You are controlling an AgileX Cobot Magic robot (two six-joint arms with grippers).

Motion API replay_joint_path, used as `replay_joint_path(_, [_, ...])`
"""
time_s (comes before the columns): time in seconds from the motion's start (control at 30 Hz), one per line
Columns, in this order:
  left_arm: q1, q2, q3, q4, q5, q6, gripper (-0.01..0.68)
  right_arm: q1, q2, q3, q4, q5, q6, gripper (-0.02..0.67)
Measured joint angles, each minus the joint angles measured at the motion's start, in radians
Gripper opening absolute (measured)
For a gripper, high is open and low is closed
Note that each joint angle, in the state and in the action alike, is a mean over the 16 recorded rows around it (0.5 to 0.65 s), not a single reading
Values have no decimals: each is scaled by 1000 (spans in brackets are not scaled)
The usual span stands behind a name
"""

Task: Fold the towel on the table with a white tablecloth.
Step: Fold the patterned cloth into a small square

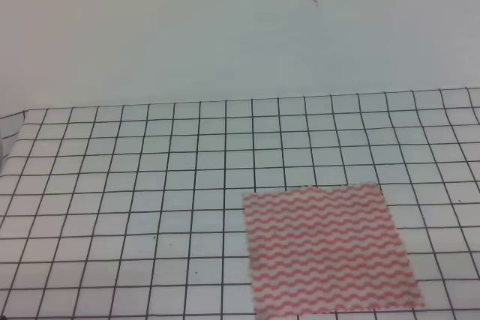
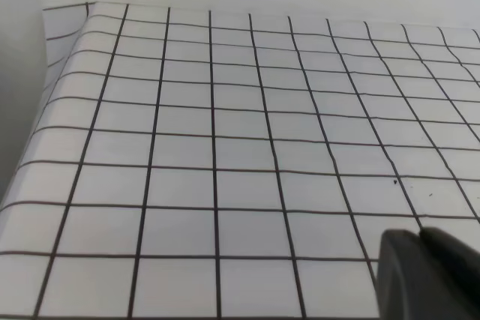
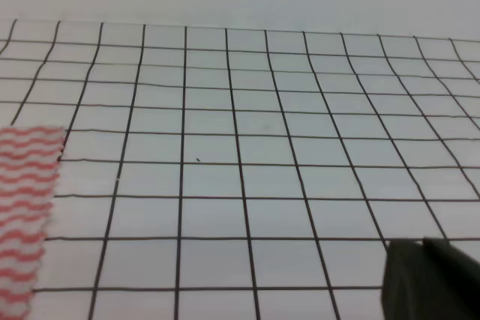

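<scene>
No readable text, brand or label in any view. Towel (image 1: 326,249), red-pink wavy stripes on white, lies flat and unfolded on the white tablecloth (image 1: 150,185) with black grid lines covering the counter (image 1: 45,121). In the exterior high view it sits in the lower right, near the front edge, rotated slightly off the grid lines.

Neither arm shows in the exterior high view. Left gripper (image 2: 431,275): only a dark blurred part at the lower right corner of the left wrist view, over bare grid cloth, no towel in that view. Open or closed, can't tell. Right gripper (image 3: 431,279): same, a dark part at the lower right of the right wrist view, state can't tell. The towel's edge (image 3: 26,215) is at the far left of that view, well apart from the gripper, nothing touching it.

Plain pale wall (image 1: 225,28) behind the counter.
</scene>
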Motion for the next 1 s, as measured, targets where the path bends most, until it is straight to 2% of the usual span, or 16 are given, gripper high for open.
replay_joint_path(0.67, [0,0,2,4,-8,0,-2,0,0,0,-7,-5,0,-1])
replay_joint_path(0.83, [0,1,2,-125,-37,0,-2,0,0,0,5,-13,8,-1])
replay_joint_path(1.0, [0,2,2,-389,-68,0,-2,0,0,0,125,-38,57,-1])
